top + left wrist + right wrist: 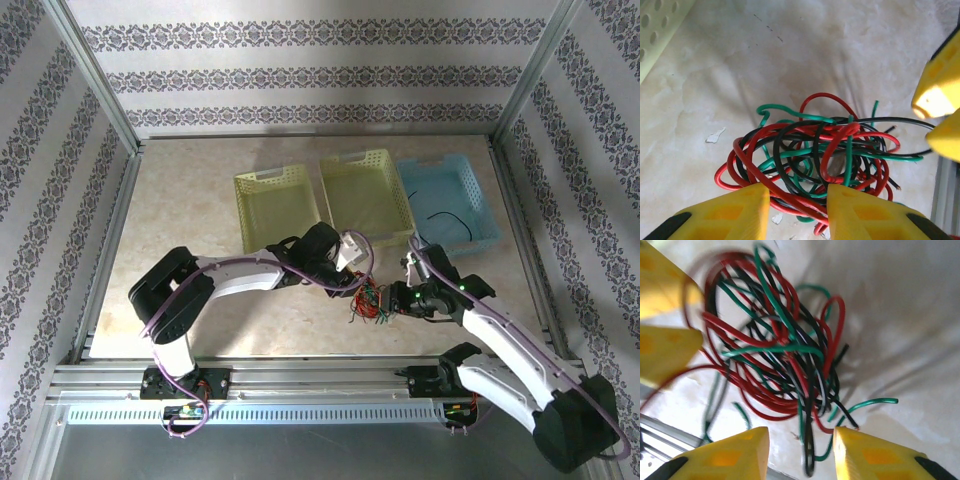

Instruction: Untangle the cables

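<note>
On my table [190, 200]: three baskets at the far side, two pale yellow [275, 205] [365, 190], one blue [445, 195] holding a black wire [448, 220]. Nearer me, the cables [368, 303], a red, green and black tangle between both arms. My left gripper [795, 205] is parted around several strands. My right gripper [800, 450] stands parted around a black loop end; grip I cannot tell.

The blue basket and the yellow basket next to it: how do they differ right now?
The blue basket is pale blue and holds a single black cable; the middle yellow basket is pale yellow with no cable visible inside. The blue basket sits rightmost, the yellow one left of it. Both are perforated, rectangular, open-topped.
</note>
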You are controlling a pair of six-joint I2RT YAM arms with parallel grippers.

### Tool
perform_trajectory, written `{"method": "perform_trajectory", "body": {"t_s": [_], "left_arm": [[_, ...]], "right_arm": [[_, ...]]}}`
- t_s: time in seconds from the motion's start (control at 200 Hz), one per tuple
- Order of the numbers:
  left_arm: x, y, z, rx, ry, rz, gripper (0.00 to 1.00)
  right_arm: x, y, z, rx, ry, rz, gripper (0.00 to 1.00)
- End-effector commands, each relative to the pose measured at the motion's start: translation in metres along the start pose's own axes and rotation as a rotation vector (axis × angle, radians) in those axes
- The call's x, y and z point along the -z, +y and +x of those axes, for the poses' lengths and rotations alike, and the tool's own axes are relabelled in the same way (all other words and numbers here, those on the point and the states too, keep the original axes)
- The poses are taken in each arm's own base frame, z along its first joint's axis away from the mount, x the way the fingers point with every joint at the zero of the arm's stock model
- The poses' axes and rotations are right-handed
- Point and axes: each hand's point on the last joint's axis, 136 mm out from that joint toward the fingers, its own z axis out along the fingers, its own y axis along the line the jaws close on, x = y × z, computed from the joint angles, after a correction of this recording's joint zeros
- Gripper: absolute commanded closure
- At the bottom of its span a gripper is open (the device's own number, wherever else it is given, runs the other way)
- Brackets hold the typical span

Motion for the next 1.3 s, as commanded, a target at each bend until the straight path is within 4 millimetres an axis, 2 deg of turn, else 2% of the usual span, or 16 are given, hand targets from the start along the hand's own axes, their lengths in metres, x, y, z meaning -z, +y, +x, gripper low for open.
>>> {"method": "perform_trajectory", "body": {"t_s": [0.0, 0.165, 0.245, 0.515, 0.645, 0.77, 0.915, 1.09, 1.294], "left_arm": [[-0.005, -0.003, -0.009, -0.012, -0.017, 0.031, 0.65], [-0.014, -0.001, -0.01, -0.007, -0.006, 0.036, 0.67], [-0.016, 0.0, -0.011, -0.006, -0.007, 0.037, 0.67], [-0.026, 0.001, -0.017, 0.003, -0.014, 0.052, 0.68], [-0.029, 0.002, -0.022, 0.01, -0.017, 0.052, 0.68], [-0.02, -0.001, -0.023, -0.003, -0.035, 0.056, 0.66], [-0.004, -0.008, -0.014, -0.03, -0.021, 0.056, 0.64], [0.019, -0.018, -0.008, -0.083, -0.021, 0.059, 0.58], [0.009, -0.019, -0.005, -0.089, 0.016, 0.089, 0.57]], "right_arm": [[-0.009, -0.003, 0.005, -0.016, 0.019, 0.011, 0.68], [-0.003, -0.005, -0.01, 0.001, -0.045, 0.048, 1.0], [0.004, 0.004, -0.014, 0.024, -0.069, 0.012, 1.0], [0.049, 0.073, -0.035, 0.172, -0.183, -0.264, 1.0], [0.066, 0.079, -0.051, 0.184, -0.262, -0.24, 1.0], [0.083, 0.081, -0.067, 0.164, -0.342, -0.233, 1.0], [0.073, 0.074, -0.065, 0.1, -0.273, -0.256, 1.0], [0.063, 0.08, -0.055, 0.09, -0.153, -0.336, 1.0], [0.053, 0.085, -0.048, 0.067, -0.046, -0.411, 1.0]]}}
